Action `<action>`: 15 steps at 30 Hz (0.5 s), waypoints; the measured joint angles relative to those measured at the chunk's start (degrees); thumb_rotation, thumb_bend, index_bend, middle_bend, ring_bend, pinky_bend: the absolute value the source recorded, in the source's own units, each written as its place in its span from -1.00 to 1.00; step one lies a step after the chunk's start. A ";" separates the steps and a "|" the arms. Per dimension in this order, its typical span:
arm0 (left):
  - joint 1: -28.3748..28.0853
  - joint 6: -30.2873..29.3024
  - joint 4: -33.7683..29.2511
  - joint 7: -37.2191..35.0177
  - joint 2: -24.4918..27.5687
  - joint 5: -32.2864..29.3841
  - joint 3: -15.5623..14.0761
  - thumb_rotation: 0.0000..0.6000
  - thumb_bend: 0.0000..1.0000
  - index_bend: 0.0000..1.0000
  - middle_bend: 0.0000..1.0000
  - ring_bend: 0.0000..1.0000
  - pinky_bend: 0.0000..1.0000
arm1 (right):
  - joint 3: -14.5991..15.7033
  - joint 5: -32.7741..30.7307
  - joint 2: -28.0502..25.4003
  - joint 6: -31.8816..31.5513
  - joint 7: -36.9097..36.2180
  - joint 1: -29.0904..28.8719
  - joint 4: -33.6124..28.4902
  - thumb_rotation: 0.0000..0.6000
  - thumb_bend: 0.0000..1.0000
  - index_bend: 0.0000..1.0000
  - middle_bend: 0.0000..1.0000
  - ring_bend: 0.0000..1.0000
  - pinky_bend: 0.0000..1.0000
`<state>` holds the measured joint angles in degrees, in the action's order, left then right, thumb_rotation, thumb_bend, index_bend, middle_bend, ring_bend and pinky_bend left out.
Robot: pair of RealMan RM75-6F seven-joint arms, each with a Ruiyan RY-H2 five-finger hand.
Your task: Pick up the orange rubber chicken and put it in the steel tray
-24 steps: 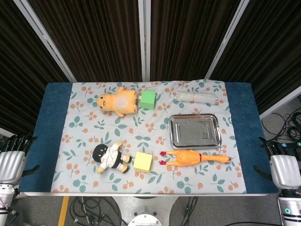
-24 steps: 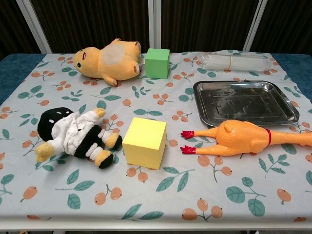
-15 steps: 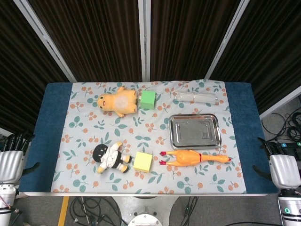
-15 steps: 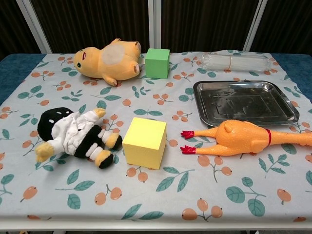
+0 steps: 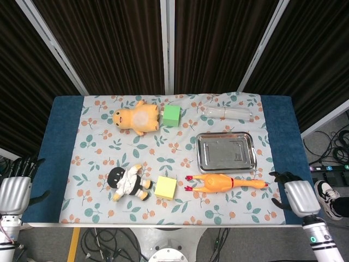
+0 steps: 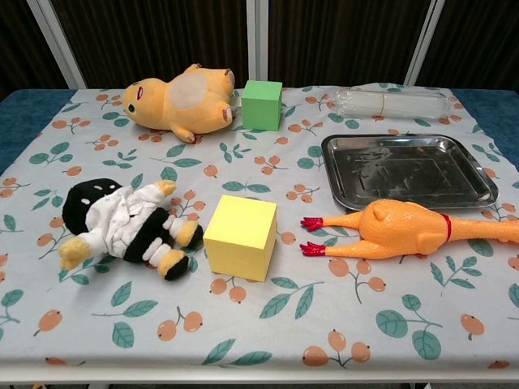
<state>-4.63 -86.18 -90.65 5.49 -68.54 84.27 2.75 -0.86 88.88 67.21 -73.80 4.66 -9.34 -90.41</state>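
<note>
Fingers on my right hand [image 5: 299,196] are spread and hold nothing, at the table's near right corner; my left hand [image 5: 13,192] idles empty, far off. Rubber chicken [image 5: 224,183] lies on its side just before the steel tray [image 5: 226,152]. I should grip its fat body, not the thin neck

One orange rubber chicken [image 5: 224,183]. One steel tray [image 5: 226,152]. Two plush toys: a yellow bear [image 5: 136,118] far left, a black-headed doll [image 5: 128,183] near left. Two foam cubes, green [image 5: 172,115] and yellow [image 5: 165,188]. One clear plastic bundle [image 5: 227,112].
</note>
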 measured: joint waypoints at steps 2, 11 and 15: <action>0.19 0.01 0.13 -0.43 -0.02 -0.18 -0.08 1.00 -1.00 -0.57 -0.67 -0.82 -0.78 | 0.06 -0.26 1.90 2.13 1.62 -1.36 1.86 1.00 -0.77 -0.47 -0.21 -0.47 -0.14; 0.68 0.71 1.18 -2.12 -0.41 -0.82 -0.56 1.00 -1.00 -0.57 -0.67 -0.82 -0.78 | -0.96 -2.23 9.06 8.27 4.82 -6.39 9.42 1.00 -0.74 -0.39 -0.21 -0.47 -0.14; 0.82 0.76 1.72 -2.95 -0.58 -0.89 -0.60 1.00 -1.00 -0.57 -0.67 -0.82 -0.77 | -1.03 -2.29 11.48 9.61 5.95 -7.93 12.04 1.00 -0.74 -0.39 -0.19 -0.39 -0.14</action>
<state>-3.81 -85.41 -88.93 2.54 -69.12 83.38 2.15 -1.89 86.58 78.69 -64.19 10.61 -17.26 -78.37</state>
